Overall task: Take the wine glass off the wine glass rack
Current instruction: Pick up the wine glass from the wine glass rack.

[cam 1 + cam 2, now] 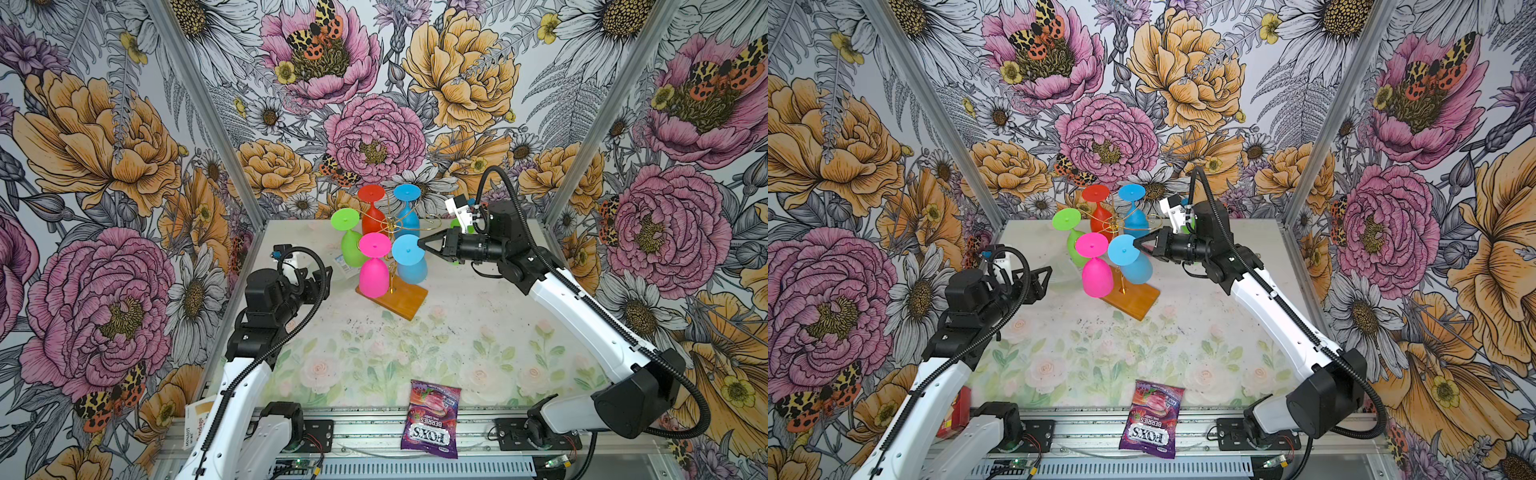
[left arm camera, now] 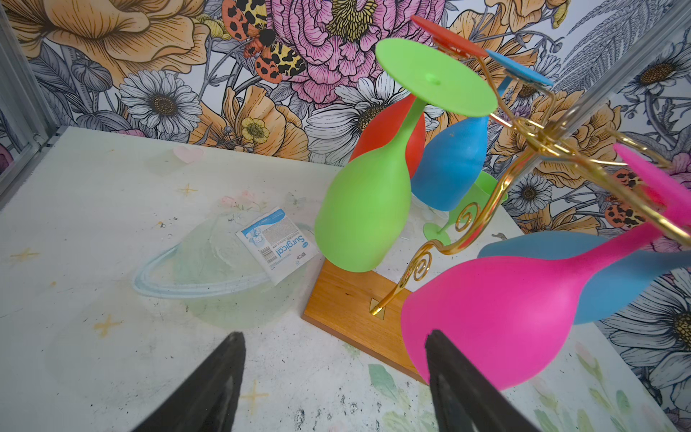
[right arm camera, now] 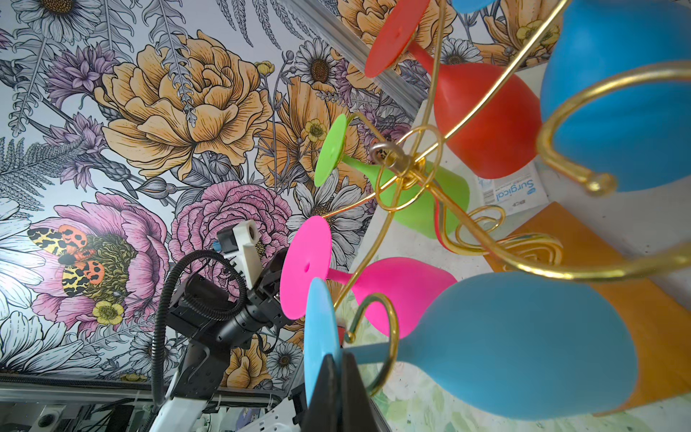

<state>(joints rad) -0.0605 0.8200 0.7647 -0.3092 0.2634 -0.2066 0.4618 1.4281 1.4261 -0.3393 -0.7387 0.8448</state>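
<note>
The right pincer (image 1: 420, 244) is clamped tight on the foot rim of the nearer blue wine glass (image 1: 411, 266). The glass hangs upside down on the gold wine glass rack (image 1: 401, 300), which stands toward the back of the counter (image 1: 457, 340). The left pincer (image 2: 334, 334) gapes wide and empty beside the pink wine glass (image 2: 497, 318).

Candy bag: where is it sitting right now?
In both top views the purple candy bag lies at the table's near edge, partly over the metal rail, between the left arm's base and the right arm's base.
</note>
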